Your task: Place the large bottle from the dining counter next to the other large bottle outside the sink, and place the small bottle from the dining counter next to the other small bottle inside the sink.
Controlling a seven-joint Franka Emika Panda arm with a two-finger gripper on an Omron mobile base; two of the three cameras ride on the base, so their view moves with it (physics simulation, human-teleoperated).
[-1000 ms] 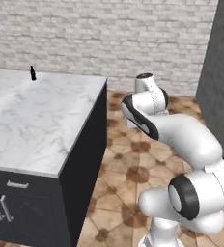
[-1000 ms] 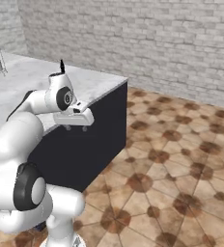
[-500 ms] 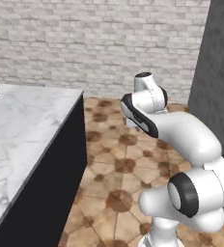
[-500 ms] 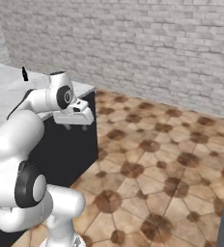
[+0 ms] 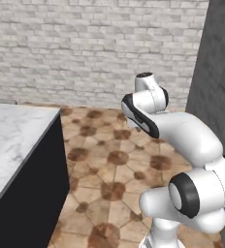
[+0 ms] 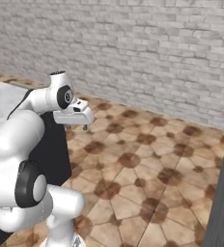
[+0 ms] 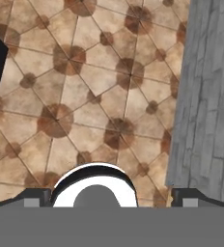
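The gripper (image 6: 85, 126) hangs out in front of the arm, up in the air over the floor (image 6: 147, 164). In the right base view it sits at the end of a flat white hand, with a small dark finger tip poking down under it. I cannot tell if the gripper is wide or narrow, because the tips are too small to see well from the side and the hand view shows just their far-apart corners at the bottom. Nothing can be seen between the fingers. The hand view looks down at the floor (image 7: 94, 96), which is made of tan tiles with dark brown spots where the corners meet. A grey brick wall (image 7: 210, 96) runs along the right side of that view. In the left base view the white arm (image 5: 177, 131) bends up from the lower right, with dark rings at its joints. To the left of the arm is the bench (image 5: 12, 140), with a white top with grey lines in it and a dark side. The gripper is past the edge of the bench, not over it. Behind it all stands a long wall of pale grey bricks (image 5: 85, 48). A dark grey wall (image 5: 221, 72) stands at the right edge of the left base view.
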